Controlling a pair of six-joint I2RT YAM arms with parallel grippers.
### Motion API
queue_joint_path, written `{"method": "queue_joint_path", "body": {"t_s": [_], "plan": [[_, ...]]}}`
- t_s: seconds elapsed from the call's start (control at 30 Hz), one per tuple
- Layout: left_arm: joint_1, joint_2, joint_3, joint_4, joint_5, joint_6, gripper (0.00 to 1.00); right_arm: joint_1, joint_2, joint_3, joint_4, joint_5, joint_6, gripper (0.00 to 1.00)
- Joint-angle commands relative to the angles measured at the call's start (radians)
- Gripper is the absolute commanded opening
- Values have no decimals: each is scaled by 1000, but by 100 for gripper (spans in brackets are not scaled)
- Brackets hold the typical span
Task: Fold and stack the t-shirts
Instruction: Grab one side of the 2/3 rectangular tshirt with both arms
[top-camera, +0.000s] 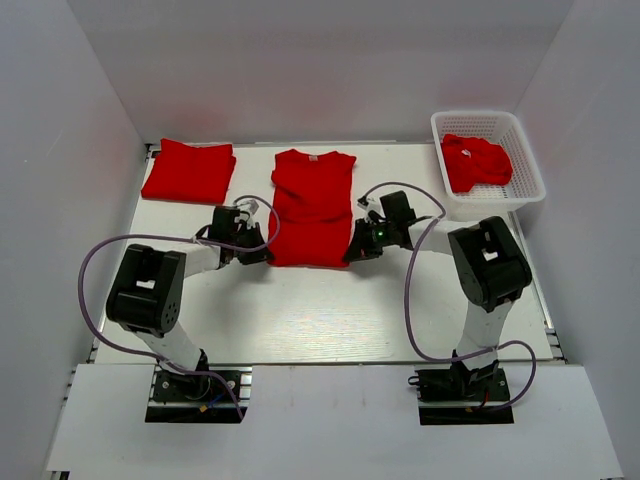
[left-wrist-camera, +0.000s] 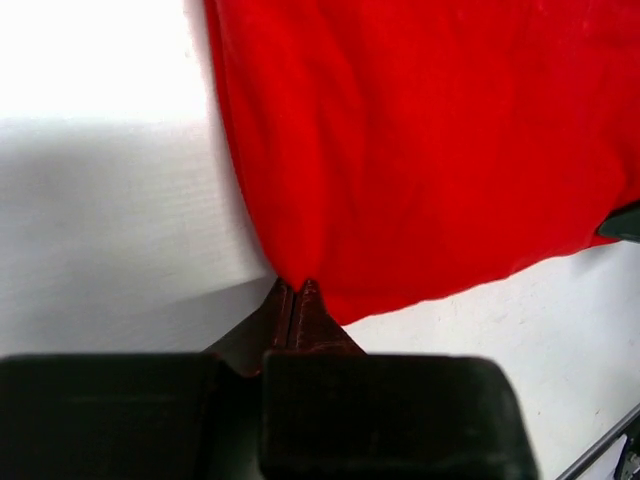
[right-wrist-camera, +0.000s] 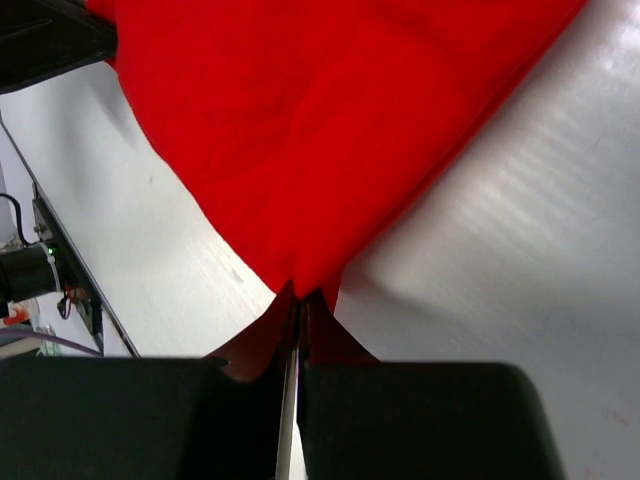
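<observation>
Middle t-shirt (top-camera: 312, 205) lay flat at centre of table (top-camera: 300, 310), neck away from me; I had left gripper (top-camera: 266, 257) pinched tight on near left corner, right gripper (top-camera: 352, 256) likewise on near right corner; folded t-shirt (top-camera: 188, 170) far left; crumpled t-shirt (top-camera: 476, 162) in basket (top-camera: 527, 160) far right

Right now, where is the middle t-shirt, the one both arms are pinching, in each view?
Top external: middle t-shirt lies centre frame, between the folded t-shirt at left and the basket at right.
Left wrist: fills the upper right, one near corner in the shut jaws at bottom centre.
Right wrist: fills the top, the other near corner in the shut jaws.
Shared landmark: its near hem, running between the two pinched corners.
</observation>
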Motion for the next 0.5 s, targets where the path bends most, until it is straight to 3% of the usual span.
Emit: {"method": "queue_joint_path", "body": {"t_s": [0.0, 0.17, 0.3, 0.47], "plan": [[-22, -101, -75, 9, 17, -10, 0, 4, -100, -44, -13, -18, -19, 0], [-42, -305, -180, -21, 52, -65, 0, 5, -227, -140, -65, 14, -24, 0], [-63, -473, -252, -94, 161, -116, 0, 10, -350, -238, -131, -5, -27, 0], [-86, -721, -249, -334, 193, -139, 0, 13, -566, -343, -317, -9, -68, 0]]}}
